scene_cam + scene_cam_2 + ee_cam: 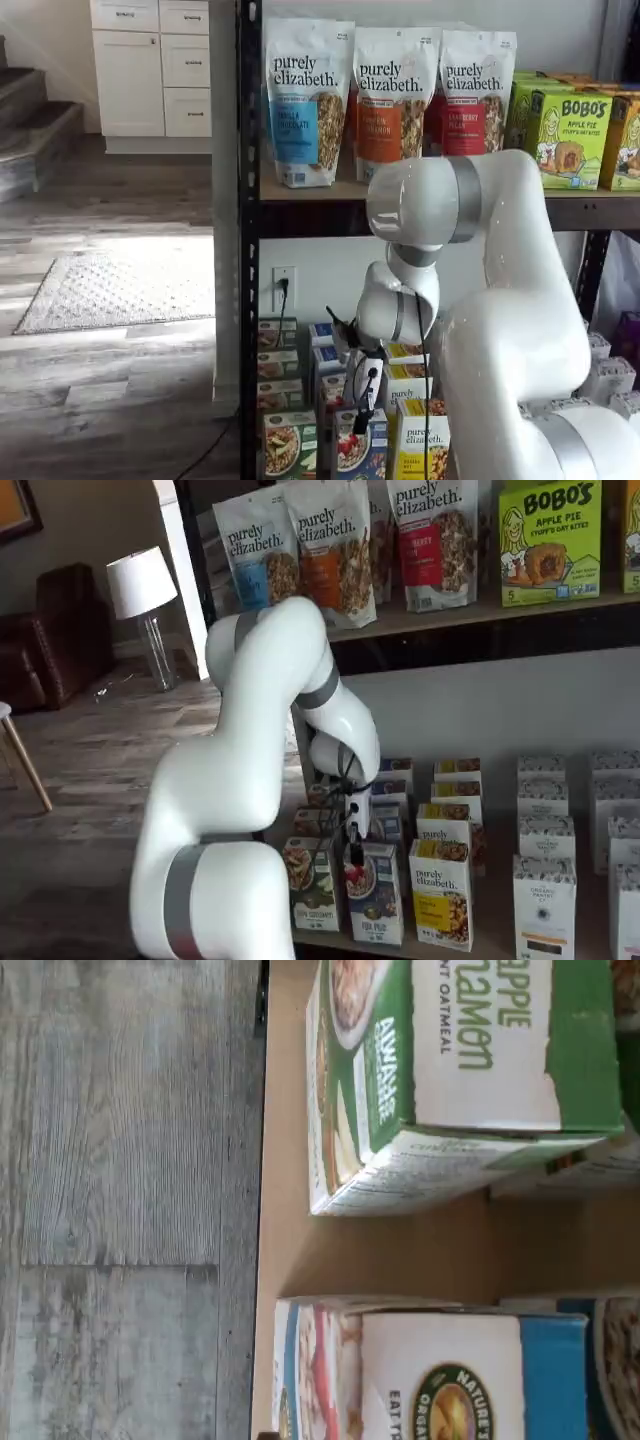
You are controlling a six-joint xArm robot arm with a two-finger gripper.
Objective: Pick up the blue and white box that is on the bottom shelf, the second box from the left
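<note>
While the gripper (361, 418) hangs just above the blue and white box (361, 452) at the front edge of the bottom shelf (480, 948), fingers wide and empty, it should drop straight down, missing the green box (290, 447) beside it.

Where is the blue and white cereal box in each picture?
Wrist view: the blue and white box lies beside the green box.
Shelf view: front of the bottom shelf, under the gripper.
Shelf view: front row, under the gripper.
Shared landmark: the green box next to it.
</note>
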